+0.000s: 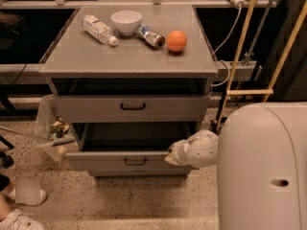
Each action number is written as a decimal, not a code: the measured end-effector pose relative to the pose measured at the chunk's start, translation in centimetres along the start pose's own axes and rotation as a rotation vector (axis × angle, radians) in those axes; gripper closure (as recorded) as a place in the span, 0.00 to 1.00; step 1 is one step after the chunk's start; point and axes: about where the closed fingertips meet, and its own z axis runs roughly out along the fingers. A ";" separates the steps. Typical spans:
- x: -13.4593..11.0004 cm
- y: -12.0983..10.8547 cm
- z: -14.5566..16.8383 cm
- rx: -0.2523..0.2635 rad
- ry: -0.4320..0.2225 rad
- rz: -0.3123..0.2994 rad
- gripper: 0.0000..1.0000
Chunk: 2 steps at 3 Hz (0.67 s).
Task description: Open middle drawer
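Cabinet (134,56)—middle drawer (96,163) juts camera-ward, long sideways, gripper (171,159) seemingly touching right end.

Grey middle drawer (105,163) open, gripper (171,158) seemingly touching front

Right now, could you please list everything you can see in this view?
cabinet: 1, grey, centre
clear bottle: 1, lying on the cabinet, left of the bowl
bowl: 1, white, cabinet rear
dark bottle: 1, lying right of the bowl
orange: 1, orange, rightmost on the cabinet
top drawer: 1, grey, black handle
middle drawer: 1, grey, pulled out
bag: 1, clear, floor, left
poles: 2, tan, right
shoes: 2, white, bottom left
gripper: 1, white, at the middle drawer's right front
robot body: 1, white, bottom right
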 end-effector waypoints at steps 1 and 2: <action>-0.1 0.2 -0.1 0.001 0.000 0.000 1.00; 0.5 0.9 -0.5 -0.008 -0.002 0.007 1.00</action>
